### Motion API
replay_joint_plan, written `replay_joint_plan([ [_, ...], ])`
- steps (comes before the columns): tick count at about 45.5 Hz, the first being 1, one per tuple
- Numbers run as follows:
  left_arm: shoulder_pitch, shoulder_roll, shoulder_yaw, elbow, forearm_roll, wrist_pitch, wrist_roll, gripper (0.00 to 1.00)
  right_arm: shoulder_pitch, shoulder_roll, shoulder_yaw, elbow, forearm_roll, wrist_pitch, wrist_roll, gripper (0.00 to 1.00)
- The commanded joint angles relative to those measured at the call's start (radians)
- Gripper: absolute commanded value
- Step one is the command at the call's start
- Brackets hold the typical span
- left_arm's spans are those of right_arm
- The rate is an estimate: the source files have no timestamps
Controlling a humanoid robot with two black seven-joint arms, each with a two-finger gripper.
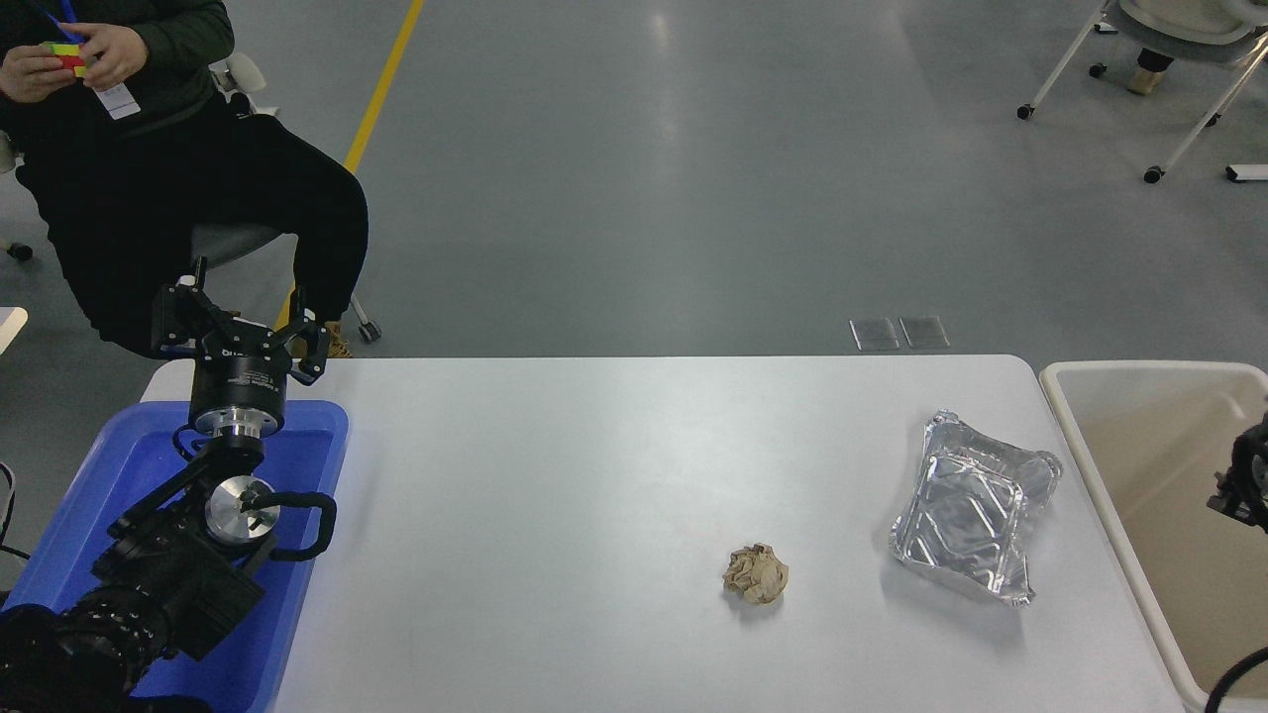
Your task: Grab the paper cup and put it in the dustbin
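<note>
The paper cup is out of view. The dustbin (1139, 367), a beige tub with a thick pale rim, stands off the table's right end. What shows of its inside is bare. A small black part of my right gripper (1250, 477) pokes in from the right edge over the dustbin, and its fingers are hidden. My left gripper (241, 322) is parked at the table's far left corner above the blue tray, open and holding nothing.
A crumpled brown paper ball (756, 574) lies on the white table (594, 475), with a crinkled foil tray (973, 520) to its right near the dustbin. The blue tray (109, 465) sits under my left arm. A seated person (149, 178) handles a coloured cube at the far left.
</note>
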Motion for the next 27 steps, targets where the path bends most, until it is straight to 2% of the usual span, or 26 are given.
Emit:
replay_joint_plan([
  [1,0.000,0.000,0.000,0.000,0.000,0.000,0.000,0.99,0.222,-0.131,-0.223,0.319,-0.105,-0.005,0.001,1.00],
  [12,0.000,0.000,0.000,0.000,0.000,0.000,0.000,0.99,0.539,-0.182,-0.604,0.667,-0.279,-0.006,0.001,1.00],
  [19,0.000,0.000,0.000,0.000,0.000,-0.001,0.000,0.99,0.801,-0.127,-0.942,0.838,-0.278,0.004,0.018,1.00],
  [23,0.000,0.000,0.000,0.000,0.000,0.000,0.000,0.99,0.911,-0.087,-1.050,0.917,-0.275,-0.002,0.053,1.00],
  [27,0.000,0.000,0.000,0.000,0.000,0.000,0.000,0.99,0.992,-0.076,-1.142,1.000,-0.273,0.007,0.058,1.00],
])
